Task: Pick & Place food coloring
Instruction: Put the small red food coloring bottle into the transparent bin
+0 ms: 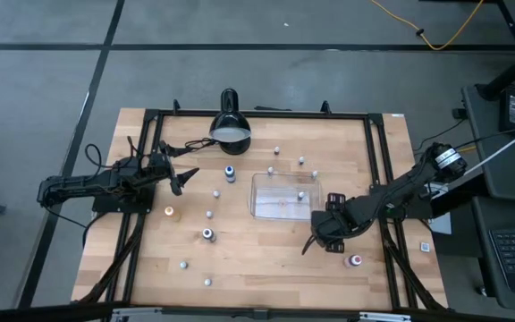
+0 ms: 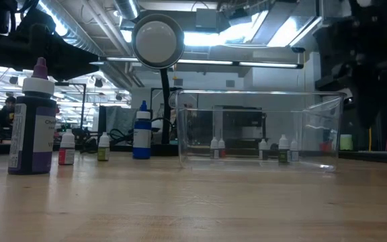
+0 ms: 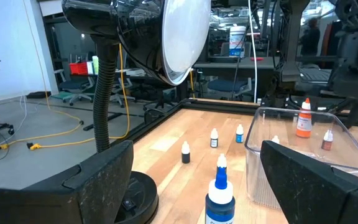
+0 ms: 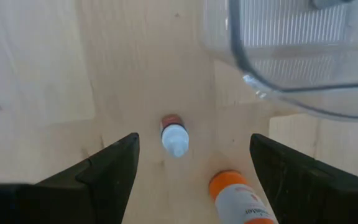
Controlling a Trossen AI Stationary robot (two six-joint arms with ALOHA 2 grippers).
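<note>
One small bottle of food coloring (image 1: 299,194) appears to stand inside the clear rectangular plastic tray (image 1: 259,207) at mid-table; most bottles remain scattered on the wooden table (image 1: 240,259), so the task seems barely begun. Right gripper (image 1: 311,243), fingers apart and empty, hangs just beside the tray's near corner, above a small white-capped bottle (image 4: 174,137) and an orange-topped bottle (image 4: 236,191). Left gripper (image 1: 186,179), fingers apart and empty, waits near the black dome-shaped desk lamp (image 1: 230,125), facing a blue-capped bottle (image 3: 219,193).
</note>
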